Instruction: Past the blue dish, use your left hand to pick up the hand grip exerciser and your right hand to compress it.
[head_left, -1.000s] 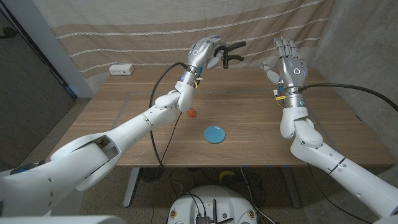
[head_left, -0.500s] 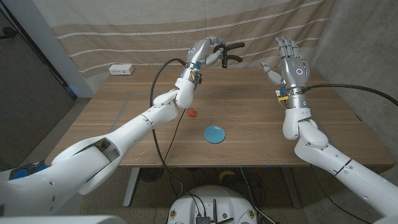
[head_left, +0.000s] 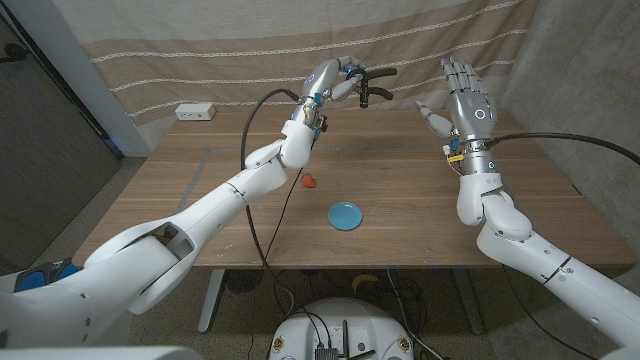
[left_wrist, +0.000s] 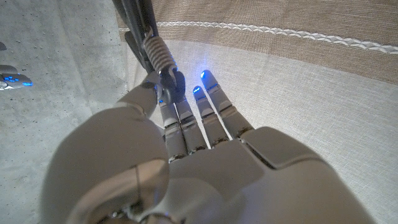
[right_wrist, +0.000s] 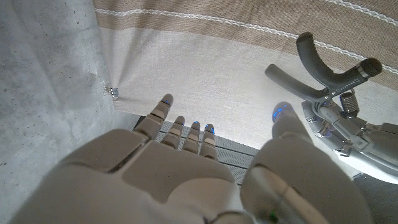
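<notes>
My left hand is raised above the far side of the table and holds the black hand grip exerciser, whose two handles stick out toward my right hand. In the left wrist view its metal spring sits by my fingers. In the right wrist view the exerciser shows beyond my open right hand. My right hand stands upright with fingers spread, well apart from the exerciser. The blue dish lies on the table nearer to me.
A small red object lies on the table left of the dish. A white power strip sits at the far left edge. A striped curtain hangs behind the table.
My left hand has lifted the exerciser slightly and turned it a little toward the right hand. My right hand has barely moved.
</notes>
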